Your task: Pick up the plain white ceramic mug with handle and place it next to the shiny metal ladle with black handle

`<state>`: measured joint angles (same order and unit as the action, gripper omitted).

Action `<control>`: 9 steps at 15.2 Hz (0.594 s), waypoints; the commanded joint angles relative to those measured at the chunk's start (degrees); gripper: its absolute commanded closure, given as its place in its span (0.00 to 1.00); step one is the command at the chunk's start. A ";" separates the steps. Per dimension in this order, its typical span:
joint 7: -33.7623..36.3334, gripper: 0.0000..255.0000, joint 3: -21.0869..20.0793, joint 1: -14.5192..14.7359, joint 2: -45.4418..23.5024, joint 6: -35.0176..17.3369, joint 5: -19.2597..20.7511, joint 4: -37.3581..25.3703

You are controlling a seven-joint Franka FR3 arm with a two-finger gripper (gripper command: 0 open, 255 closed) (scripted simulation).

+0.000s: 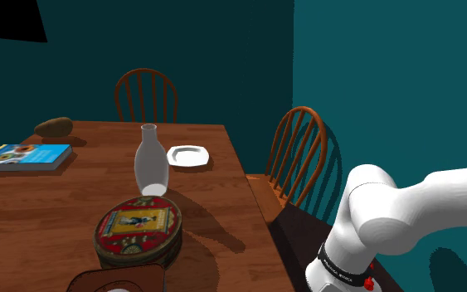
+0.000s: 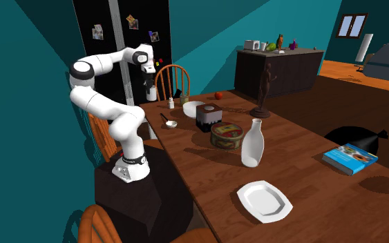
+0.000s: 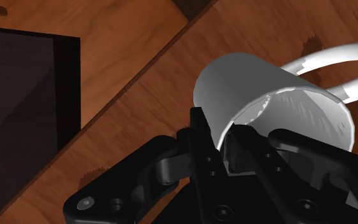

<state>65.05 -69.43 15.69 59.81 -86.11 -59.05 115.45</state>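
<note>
White mug (image 3: pixel 260 95), plain and smooth, points its open mouth back at my claw (image 3: pixel 219 133), which clasps its rim; handle (image 3: pixel 336 57) juts sideways.

The white mug (image 3: pixel 260 89) hangs tilted over the table (image 3: pixel 133 89), its rim clasped by the claw (image 3: pixel 225 137). The shiny ladle (image 2: pixel 170 123) lies on that table.

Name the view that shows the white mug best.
The wrist view: the mug sits close up, handle showing, rim clasped by the gripper. In the second exterior view it is too small to make out.
</note>
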 commanded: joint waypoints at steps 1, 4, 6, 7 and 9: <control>-0.10 1.00 -1.48 2.20 2.05 -1.31 -0.63 1.12; -0.34 1.00 -2.98 2.65 2.09 -3.24 -1.33 2.68; -0.56 1.00 -3.98 2.83 2.25 -4.40 -1.94 3.64; -0.69 1.00 -4.47 2.89 2.39 -4.92 -2.30 4.10; -0.94 1.00 -5.51 2.99 2.59 -6.02 -3.00 4.98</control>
<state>64.10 -73.07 14.41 60.00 -91.18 -61.28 120.30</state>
